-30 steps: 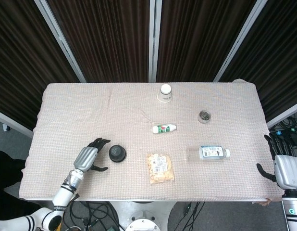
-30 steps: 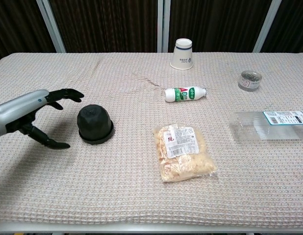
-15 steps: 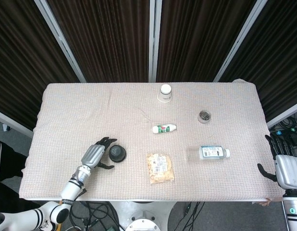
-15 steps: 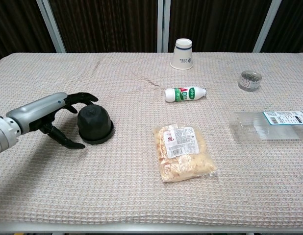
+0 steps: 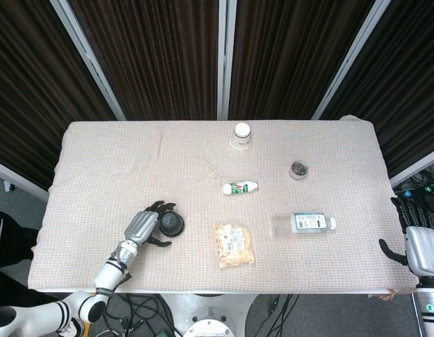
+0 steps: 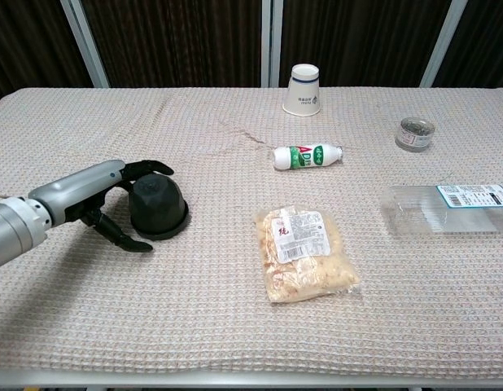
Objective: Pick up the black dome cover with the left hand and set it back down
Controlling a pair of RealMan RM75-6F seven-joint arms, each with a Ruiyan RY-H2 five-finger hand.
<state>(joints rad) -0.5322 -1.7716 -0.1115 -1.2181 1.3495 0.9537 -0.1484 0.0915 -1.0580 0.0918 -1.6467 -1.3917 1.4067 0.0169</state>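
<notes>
Head view: the left robot hand (image 5: 144,225), fingers spread wide, sits just left of the black dome cover (image 5: 172,223) on the desk (image 5: 133,161). Chest view: fingers (image 6: 150,168) curve around the cover, apparently not gripping; lifting and replacing remain.

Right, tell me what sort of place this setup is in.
Probably a lab or test booth, not a home: dark curtains hung between metal posts, a table under a woven cloth with assorted test items, and loose cables on the floor below.
</notes>
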